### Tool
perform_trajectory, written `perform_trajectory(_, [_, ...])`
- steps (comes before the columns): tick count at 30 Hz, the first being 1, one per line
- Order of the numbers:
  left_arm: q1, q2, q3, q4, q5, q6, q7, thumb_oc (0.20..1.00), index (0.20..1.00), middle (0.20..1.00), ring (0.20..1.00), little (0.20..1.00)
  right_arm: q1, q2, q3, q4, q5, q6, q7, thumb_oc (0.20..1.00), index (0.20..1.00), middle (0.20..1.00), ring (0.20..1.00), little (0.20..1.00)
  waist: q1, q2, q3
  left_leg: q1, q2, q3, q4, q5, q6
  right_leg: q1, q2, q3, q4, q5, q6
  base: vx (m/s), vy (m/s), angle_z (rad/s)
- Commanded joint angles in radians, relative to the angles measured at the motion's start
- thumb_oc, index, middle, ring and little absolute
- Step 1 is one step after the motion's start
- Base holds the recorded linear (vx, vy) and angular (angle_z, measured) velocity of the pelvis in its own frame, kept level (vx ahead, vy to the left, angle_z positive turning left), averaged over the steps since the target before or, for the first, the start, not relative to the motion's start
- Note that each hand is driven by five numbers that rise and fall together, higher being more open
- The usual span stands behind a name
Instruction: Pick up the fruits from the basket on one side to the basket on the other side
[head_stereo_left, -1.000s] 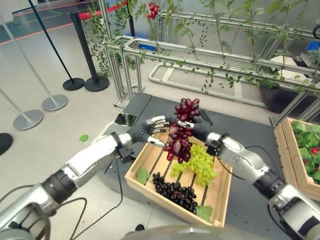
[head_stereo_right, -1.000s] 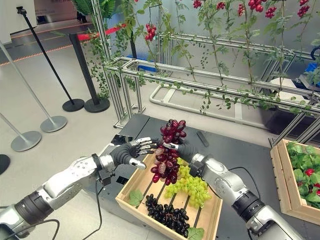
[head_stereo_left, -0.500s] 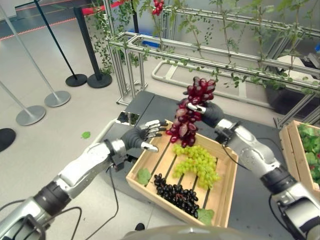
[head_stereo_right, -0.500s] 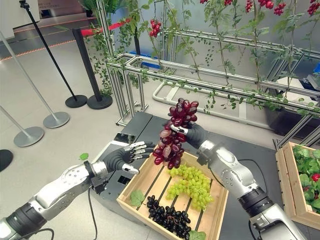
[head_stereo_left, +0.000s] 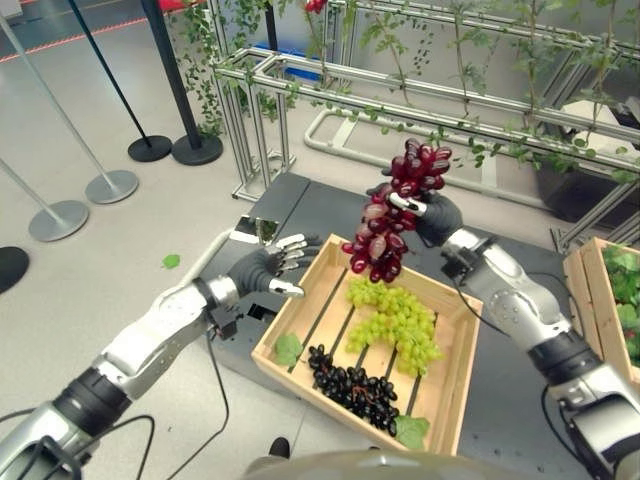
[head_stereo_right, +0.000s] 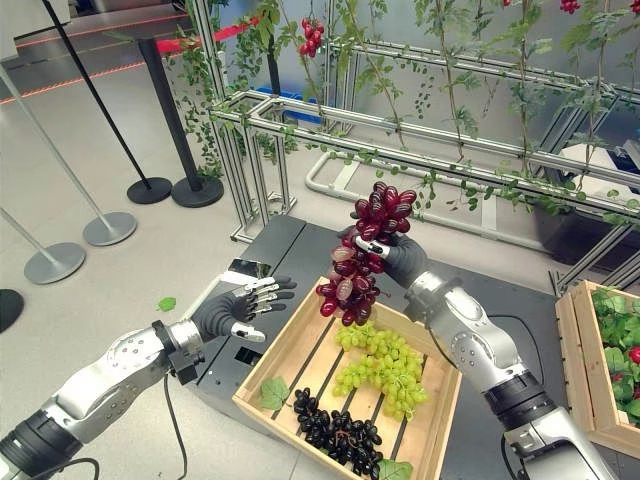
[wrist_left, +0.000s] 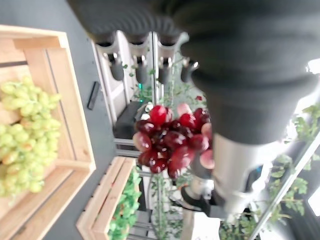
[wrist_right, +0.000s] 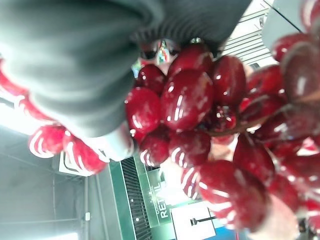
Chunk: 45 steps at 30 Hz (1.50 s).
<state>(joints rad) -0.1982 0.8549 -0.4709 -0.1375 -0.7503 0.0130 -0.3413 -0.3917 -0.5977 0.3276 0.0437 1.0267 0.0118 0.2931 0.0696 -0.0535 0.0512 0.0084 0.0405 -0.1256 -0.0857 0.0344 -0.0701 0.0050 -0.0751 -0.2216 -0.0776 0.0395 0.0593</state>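
My right hand (head_stereo_left: 432, 216) is shut on the top of a red grape bunch (head_stereo_left: 388, 222), which hangs in the air over the far edge of a wooden crate (head_stereo_left: 320, 398). Up close, the red grapes (wrist_right: 200, 110) press against that hand's dark cover. In the crate lie a green grape bunch (head_stereo_left: 395, 320) in the middle and a black grape bunch (head_stereo_left: 355, 385) nearer the front. My left hand (head_stereo_left: 268, 268) hovers open by the crate's left far corner, apart from the fruit, its fingers (wrist_left: 137, 65) straight. A second crate (head_stereo_right: 570, 345) with leaves and red fruit stands at the right.
Both crates rest on a dark platform (head_stereo_left: 300, 210). Behind it runs a metal frame (head_stereo_left: 330, 90) hung with vines and red fruit. Barrier posts (head_stereo_left: 110, 185) stand on the floor to the left. Loose green leaves (head_stereo_left: 287, 350) lie in the near crate.
My right hand has lifted the red bunch higher and a little to the right, clear of the crate. My left hand has drawn back to the left.
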Motion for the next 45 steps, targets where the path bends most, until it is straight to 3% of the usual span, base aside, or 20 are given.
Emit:
perform_trajectory(1, [-0.029, -0.009, 0.058, -0.015, 0.051, -0.057, 0.039, 1.000, 1.000, 1.000, 1.000, 1.000, -0.071, 0.021, -0.021, -0.117, -0.004, -0.067, 0.011, 0.200, 0.200, 0.200, 0.200, 0.200, 0.007, -0.079, -0.066, -0.006, -0.062, 0.011, 0.043, -0.065, 0.052, -0.019, -0.074, -0.004, 0.106, -0.021, 0.075, 0.00, 0.000, 0.00])
perform_trajectory(17, [-0.295, -0.232, -0.117, 0.100, 0.200, -0.083, 0.110, 1.000, 1.000, 1.000, 1.000, 1.000, -0.153, 0.130, 0.145, -0.098, -0.016, -0.017, 0.018, 0.200, 0.200, 0.200, 0.200, 0.200, -0.012, -0.085, -0.075, -0.004, -0.059, 0.008, 0.041, -0.067, 0.052, -0.018, -0.071, -0.005, 0.113, -0.031, 0.068, 0.00, 0.000, 0.00])
perform_trajectory(26, [-0.345, -0.274, -0.161, 0.105, 0.217, -0.081, 0.116, 1.000, 1.000, 1.000, 1.000, 1.000, -0.220, 0.165, 0.227, -0.122, -0.020, -0.010, 0.023, 0.200, 0.200, 0.200, 0.200, 0.200, -0.014, -0.081, -0.078, -0.001, -0.059, 0.010, 0.042, -0.068, 0.054, -0.018, -0.070, 0.001, 0.112, -0.030, 0.067, 0.00, 0.000, 0.00])
perform_trajectory(45, [-0.340, -0.299, -0.185, 0.121, 0.211, -0.077, 0.133, 1.000, 1.000, 1.000, 1.000, 1.000, -0.362, 0.211, 0.236, -0.149, -0.033, -0.078, -0.028, 0.200, 0.200, 0.200, 0.200, 0.200, -0.004, -0.088, -0.079, -0.002, -0.061, 0.009, 0.043, -0.071, 0.060, -0.015, -0.072, -0.001, 0.109, -0.025, 0.069, 0.00, 0.000, 0.00])
